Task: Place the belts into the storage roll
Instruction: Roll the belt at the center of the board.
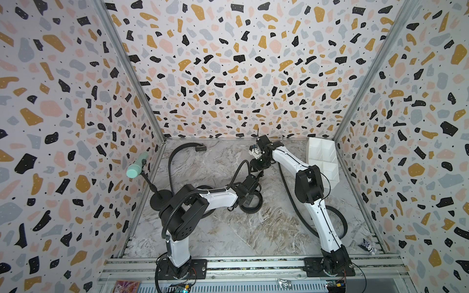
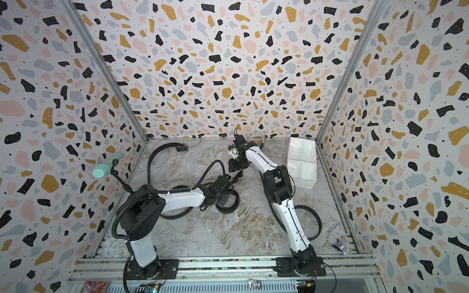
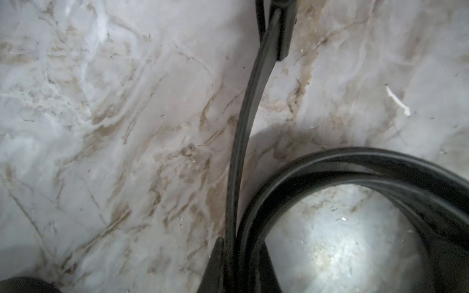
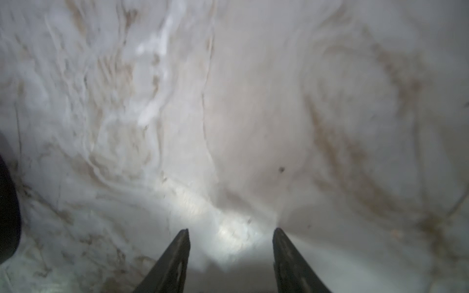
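Left fingers (image 3: 215, 266) clench the free strap of the coiled belt (image 3: 355, 165), its length running straight ahead of them across the counter (image 3: 101, 126); right fingers (image 4: 172, 261) gape, empty, just beyond; the white storage roll (image 1: 322, 159), cells empty, sits past the right arm (image 1: 286, 157), nearer those; no lettering legible on either.

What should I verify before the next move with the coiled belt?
1. Grip: left end effector shut on the belt: ok.
2. Free arm: right end effector open, empty, above the table: ok.
3. Belt rolled up: not ok; beside the coil a strap runs out to the buckle.
4. Cells of the storage roll free: ok where visible.
5. Coil fits one cell: cannot tell.
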{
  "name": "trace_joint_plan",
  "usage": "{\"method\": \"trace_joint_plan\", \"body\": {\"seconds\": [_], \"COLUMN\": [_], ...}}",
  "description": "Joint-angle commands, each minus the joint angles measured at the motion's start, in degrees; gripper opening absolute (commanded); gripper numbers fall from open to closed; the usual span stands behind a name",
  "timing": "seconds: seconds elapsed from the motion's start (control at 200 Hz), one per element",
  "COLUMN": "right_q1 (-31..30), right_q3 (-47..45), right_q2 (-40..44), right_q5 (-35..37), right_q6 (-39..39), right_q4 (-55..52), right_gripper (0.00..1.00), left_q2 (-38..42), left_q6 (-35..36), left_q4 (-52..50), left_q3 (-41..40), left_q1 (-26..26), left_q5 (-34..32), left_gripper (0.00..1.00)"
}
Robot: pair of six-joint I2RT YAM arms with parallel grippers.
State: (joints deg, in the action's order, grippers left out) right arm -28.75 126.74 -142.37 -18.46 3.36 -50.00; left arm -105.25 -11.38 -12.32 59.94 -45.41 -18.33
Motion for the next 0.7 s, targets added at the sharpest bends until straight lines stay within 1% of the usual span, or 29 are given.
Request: {"method": "trace_joint_plan", "body": {"seconds": [0.0,0.085,0.18,0.33,0.375,0.481,0.696], "right_q1": [-0.78,-0.82,-1.23,-0.08,0.24,0.36,0.22], "right_q3": [-13.99,-25.7,-36.79,-49.92,-51.74,-54.18,-58.91], "right_q2": [9.71,16.84,22.29,27.67,28.43,29.88,34.69], "right_q5": [-1.52,-4.75,-9.27,-23.09,-23.82,-23.05,-21.78], "right_q6": [-0.79,0.85,3.15,10.45,11.98,14.09,18.55], "right_q4": [0.69,4.81,9.91,23.48,25.62,28.01,31.15], "right_gripper": [0.54,0.54,0.54,0.54,0.54,0.54,0.54], "left_q2": [-1.29,-1.14,-1.19,-0.33,-0.35,-1.45,-4.61], "left_q6": [4.67,6.07,7.58,9.76,10.71,12.53,14.92], "left_q4": [-5.98,-4.37,-2.54,1.13,1.8,1.61,1.45], "left_q3": [-1.25,-1.52,-1.85,-2.85,-2.87,-1.68,1.91], "left_q1": [0.06,0.06,0.06,0.06,0.06,0.06,0.14], "left_q5": [-4.5,-6.21,-7.05,-6.77,-7.36,-8.17,-6.5], "left_gripper": [0.0,0.0,0.0,0.0,0.0,0.0,0.0]}}
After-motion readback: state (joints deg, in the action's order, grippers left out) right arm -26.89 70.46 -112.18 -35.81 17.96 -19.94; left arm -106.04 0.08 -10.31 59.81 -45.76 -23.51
